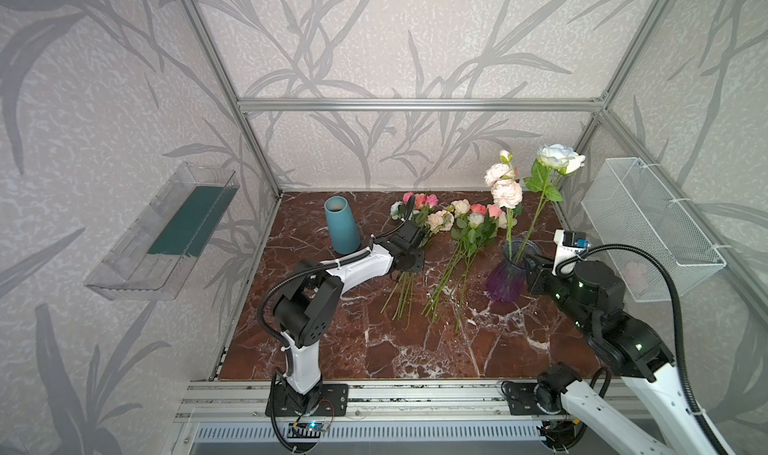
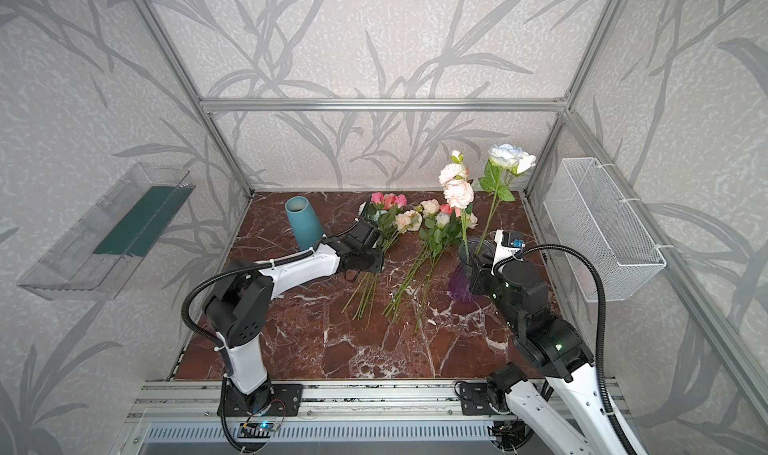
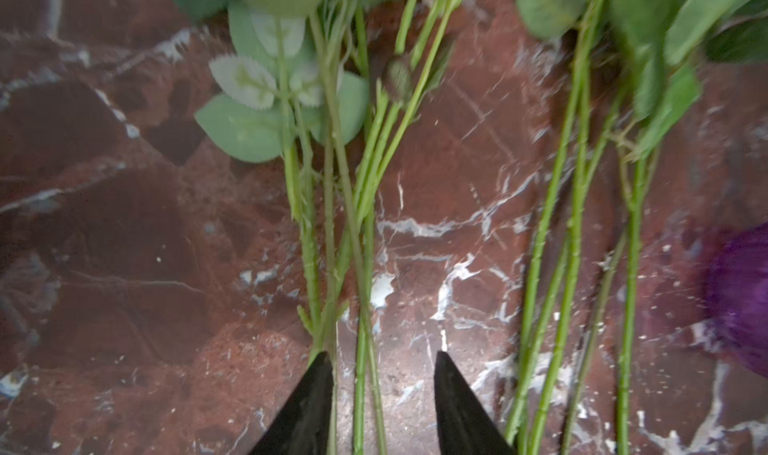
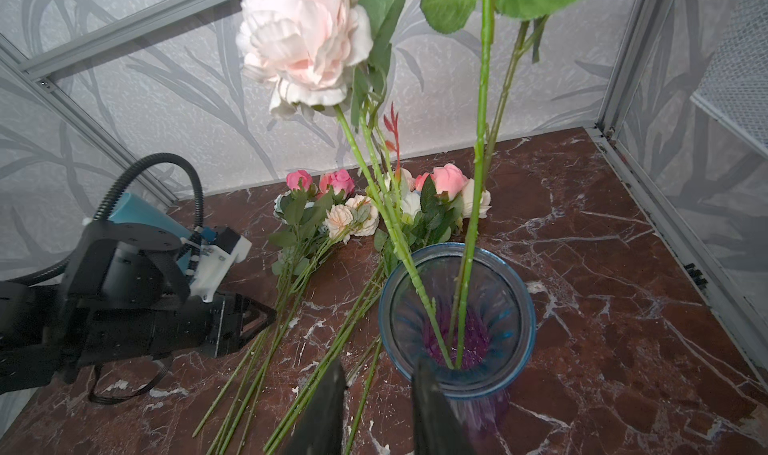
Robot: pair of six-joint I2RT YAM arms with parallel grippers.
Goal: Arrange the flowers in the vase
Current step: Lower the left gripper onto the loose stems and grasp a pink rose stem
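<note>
The vase point(image 1: 505, 284) point(image 4: 527, 320) is clear glass with a purple base and stands at the right of the table. It holds pale pink peony-like flowers point(image 1: 505, 191) and a white rose point(image 1: 559, 158). Two loose bunches of flowers point(image 1: 419, 214) point(image 1: 473, 222) lie on the table point(image 1: 374, 340). My left gripper point(image 3: 382, 354) point(image 4: 266, 311) is low over the left bunch. Its jaws stand apart with thin green stems point(image 3: 362, 390) between them, unclamped. My right gripper point(image 4: 376, 361) point(image 1: 528, 262) is open at the vase's near rim; whether it touches the rim is unclear.
A teal tapered vessel point(image 1: 341, 228) stands upright at the back left, close to my left arm. A white wire basket point(image 1: 648, 224) hangs on the right wall and a clear plastic tray point(image 1: 166, 232) on the left wall. Aluminium frame posts border the table.
</note>
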